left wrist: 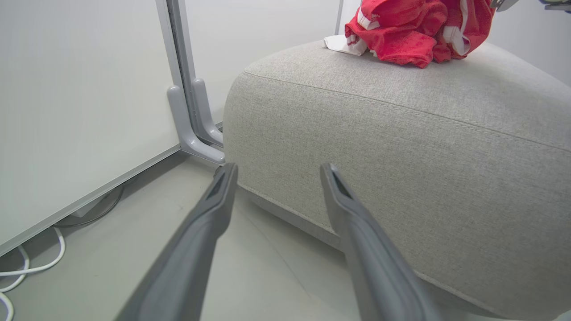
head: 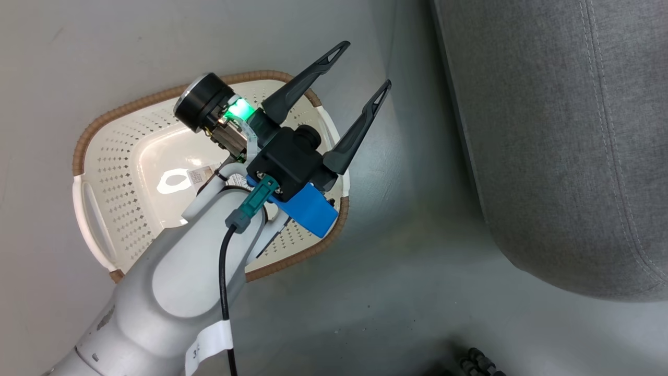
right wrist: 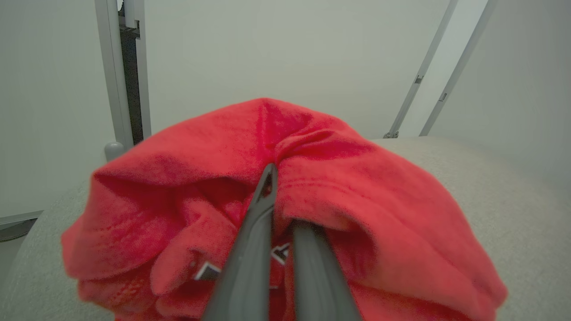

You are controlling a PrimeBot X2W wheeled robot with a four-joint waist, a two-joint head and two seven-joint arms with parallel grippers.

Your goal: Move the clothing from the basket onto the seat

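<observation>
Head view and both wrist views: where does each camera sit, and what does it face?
Head view: on the head, facing down at the floor and basket, seat at right; the open left gripper and pale forearm show.
Left wrist view: low, facing the seat's side, clothing on top; left gripper shows open.
Right wrist view: above the seat, facing the clothing; right gripper shut on it.
Shared: both wrist views show clothing and seat.

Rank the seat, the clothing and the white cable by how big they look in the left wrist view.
1. seat, by far the largest
2. clothing, partly cut off at the top edge
3. white cable, a thin loop at lower left
</observation>
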